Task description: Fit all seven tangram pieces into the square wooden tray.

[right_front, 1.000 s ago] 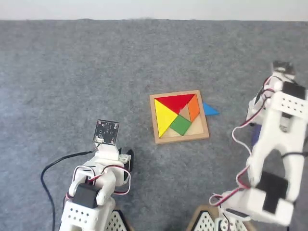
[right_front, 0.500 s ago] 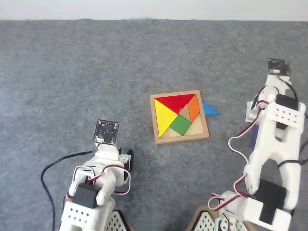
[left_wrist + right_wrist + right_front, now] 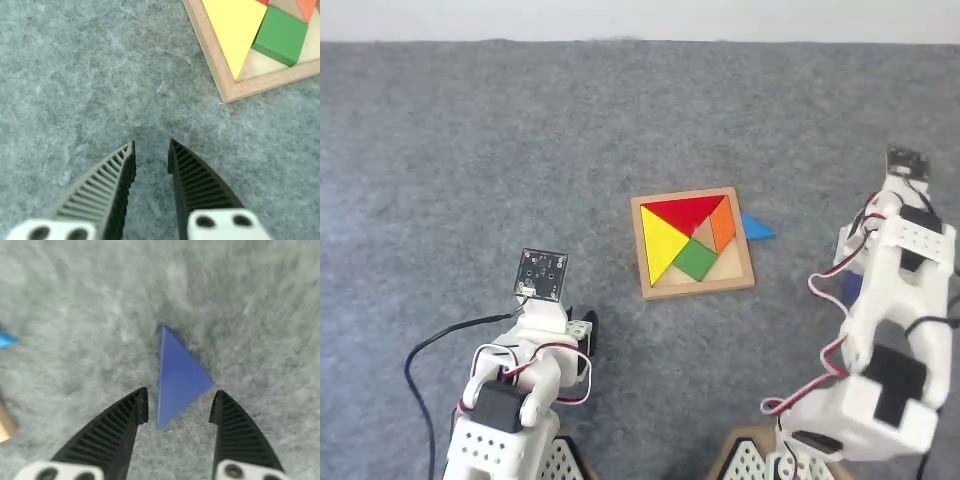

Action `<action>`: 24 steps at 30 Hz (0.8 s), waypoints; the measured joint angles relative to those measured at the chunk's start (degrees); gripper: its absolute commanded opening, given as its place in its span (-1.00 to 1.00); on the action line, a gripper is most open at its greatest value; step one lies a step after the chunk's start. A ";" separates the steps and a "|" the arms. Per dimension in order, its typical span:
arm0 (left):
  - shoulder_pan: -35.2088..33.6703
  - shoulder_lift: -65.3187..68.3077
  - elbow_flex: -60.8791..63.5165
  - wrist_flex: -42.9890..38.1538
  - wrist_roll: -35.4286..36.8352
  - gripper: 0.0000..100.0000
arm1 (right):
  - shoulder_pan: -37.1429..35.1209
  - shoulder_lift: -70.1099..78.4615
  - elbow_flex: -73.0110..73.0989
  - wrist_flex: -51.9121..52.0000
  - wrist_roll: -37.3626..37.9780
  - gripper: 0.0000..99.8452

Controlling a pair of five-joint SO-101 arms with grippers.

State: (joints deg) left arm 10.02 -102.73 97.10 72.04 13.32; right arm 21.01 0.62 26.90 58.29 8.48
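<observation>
The square wooden tray point(image 3: 744, 281) lies mid-table and holds a red triangle point(image 3: 684, 211), a yellow triangle point(image 3: 660, 243), an orange piece point(image 3: 723, 224) and a green square point(image 3: 695, 260). A light blue triangle point(image 3: 757, 228) rests on the carpet just off the tray's right side. My right gripper point(image 3: 180, 395) is open low over the carpet, its fingers on either side of a dark blue triangle point(image 3: 177, 375) that lies flat. My left gripper point(image 3: 151, 150) is slightly open and holds nothing, a short way from the tray's near left corner point(image 3: 227, 92).
Grey carpet covers the whole table, with wide free room to the left and at the back. The left arm point(image 3: 530, 370) sits at the front left, and the right arm point(image 3: 885, 320) stands along the right edge. A tip of the light blue triangle point(image 3: 6, 340) also appears in the right wrist view.
The right arm has shifted and come down toward the front over the dark blue triangle. The left arm and the pieces in the tray have not moved.
</observation>
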 measured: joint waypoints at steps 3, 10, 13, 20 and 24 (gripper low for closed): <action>0.00 0.00 0.00 0.00 0.00 -0.79 | 0.44 4.75 -1.67 0.26 -0.09 -0.57; 0.00 0.00 0.00 0.00 0.00 -0.79 | 1.49 12.57 -7.74 0.88 -0.09 -0.57; 0.00 0.00 0.00 0.00 0.00 -0.79 | 1.41 12.57 -9.67 0.88 0.35 -0.57; 0.00 0.00 0.00 0.00 0.00 -0.79 | 1.41 12.92 -10.11 1.14 4.75 -0.57; 0.00 0.00 0.00 0.00 0.00 -0.79 | 1.41 12.92 -10.11 1.14 5.36 -0.57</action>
State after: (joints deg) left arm 10.02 -102.73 97.10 72.04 13.32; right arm 22.42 13.54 16.79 59.43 13.85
